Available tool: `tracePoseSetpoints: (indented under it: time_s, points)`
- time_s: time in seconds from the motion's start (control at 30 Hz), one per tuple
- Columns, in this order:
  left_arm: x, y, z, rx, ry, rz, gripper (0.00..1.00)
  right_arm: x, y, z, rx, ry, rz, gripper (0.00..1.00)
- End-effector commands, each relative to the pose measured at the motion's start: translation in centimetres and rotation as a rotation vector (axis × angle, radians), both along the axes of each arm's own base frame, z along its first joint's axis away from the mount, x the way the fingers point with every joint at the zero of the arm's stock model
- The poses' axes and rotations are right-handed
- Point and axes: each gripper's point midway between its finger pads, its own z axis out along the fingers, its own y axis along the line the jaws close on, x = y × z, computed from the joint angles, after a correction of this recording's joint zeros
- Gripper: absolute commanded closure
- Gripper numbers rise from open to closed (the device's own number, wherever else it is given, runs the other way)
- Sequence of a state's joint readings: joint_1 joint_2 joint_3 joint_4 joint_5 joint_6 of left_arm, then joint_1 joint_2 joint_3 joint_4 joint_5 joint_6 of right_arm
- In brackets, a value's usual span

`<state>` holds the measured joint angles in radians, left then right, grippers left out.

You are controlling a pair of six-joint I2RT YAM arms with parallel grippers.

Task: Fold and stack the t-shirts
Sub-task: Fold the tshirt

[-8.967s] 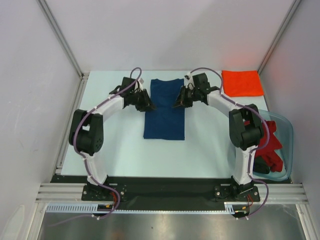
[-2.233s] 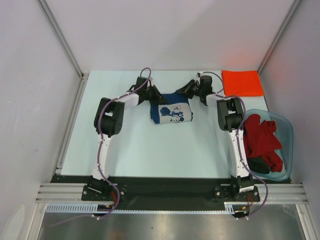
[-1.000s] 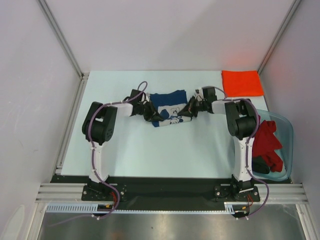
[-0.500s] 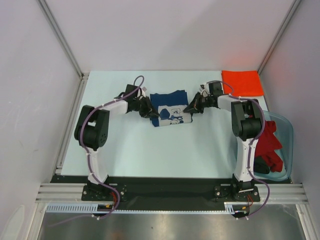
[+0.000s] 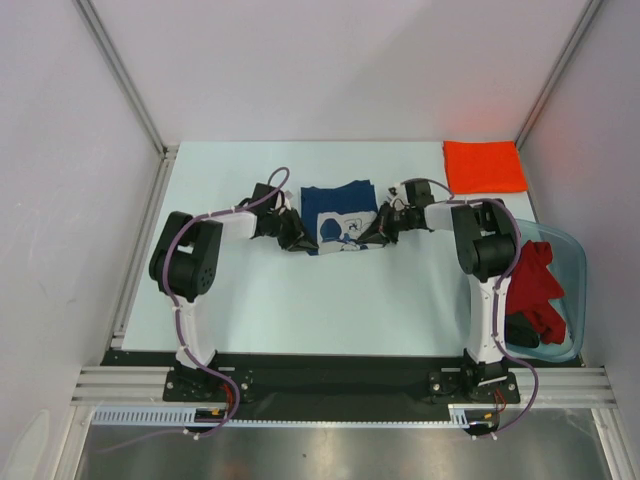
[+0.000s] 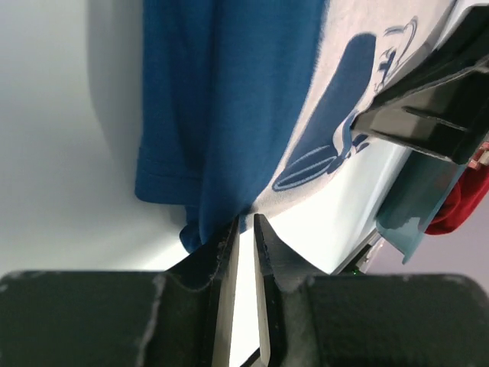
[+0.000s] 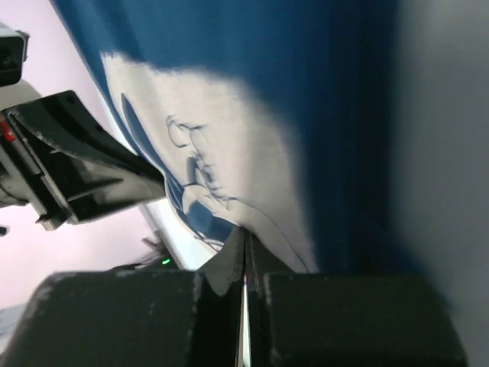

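**A:** Where is the shirt they are working on?

**B:** The navy blue cotton t-shirt with a white printed graphic [image 5: 338, 205] lies bunched into a roughly square bundle at the middle of the pale table [image 5: 250, 300], towards the far side, print facing up.

**A:** And the claws?

**B:** One is at each near corner, so the shirt sits directly between them. The left gripper [image 6: 243, 223] has its fingers a sliver apart, tips at the near-left hem. I cannot tell whether any cloth is caught there. The right gripper [image 7: 244, 233] is pressed fully together, its tips against the printed edge at the near right.

**A:** Does the bundle have a long side?

**B:** Barely. It runs slightly longer left to right, along the line joining the two claws.

**A:** Where would it be stacked?

**B:** Probably on the bright orange folded t-shirt [image 5: 484, 166], flat in the far right corner and well apart from the blue one. The right arm is nearer to it. More red t-shirts [image 5: 540, 285] wait in a clear bluish plastic tub [image 5: 572, 252] at the right edge.
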<state>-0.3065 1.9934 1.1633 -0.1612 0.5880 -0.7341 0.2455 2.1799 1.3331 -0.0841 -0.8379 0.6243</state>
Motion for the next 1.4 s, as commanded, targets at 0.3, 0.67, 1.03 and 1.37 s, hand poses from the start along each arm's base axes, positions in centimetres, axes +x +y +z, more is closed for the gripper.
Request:
tracePoseSetpoints:
  time_s: [0.3,0.67,1.03,1.37]
  points:
    - [1.5,4.4,3.9,0.263,-0.166,-0.026,0.73,2.1,-7.9,5.4,-0.243,-0.154,-0.032,0.78]
    - [13.7,4.0,7.9,0.299,-0.387,0.064,0.35,14.3,-7.5,5.4,-0.327,-0.324,-0.121,0.36]
    - [18.8,4.0,5.2,0.319,-0.377,0.128,0.40,17.6,-6.7,4.1,-0.277,-0.334,-0.137,0.47]
    - [19.6,3.6,3.6,0.288,-0.357,0.138,0.47,17.2,-4.7,3.6,-0.212,-0.309,-0.117,0.58]
